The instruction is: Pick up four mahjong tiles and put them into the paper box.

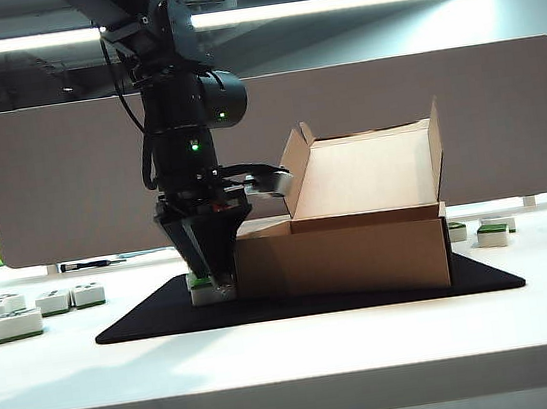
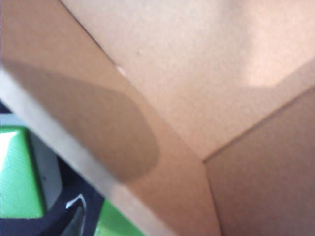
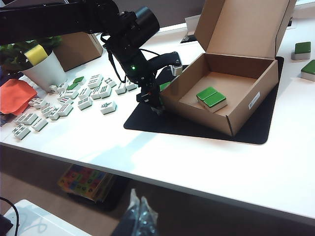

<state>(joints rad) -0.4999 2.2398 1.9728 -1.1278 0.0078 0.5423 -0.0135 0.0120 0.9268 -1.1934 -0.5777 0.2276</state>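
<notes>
Mat-level left end effector (image 1: 211,281) straddles a mahjong tile (image 1: 208,292) beside the paper box (image 1: 341,254).

Black arm (image 1: 184,136), green indicator lights

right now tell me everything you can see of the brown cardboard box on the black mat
The brown cardboard mailer box sits open on the black mat, its hinged lid standing upright at the rear with side flaps spread. The inside looks pale cream. Two green-backed mahjong tiles lie side by side on its floor, green up. A small white label marks one outer wall. The left gripper is down on the mat by the box's outer wall, over more tiles; whether it touches the box is unclear. The right gripper is out of the exterior view.
</notes>
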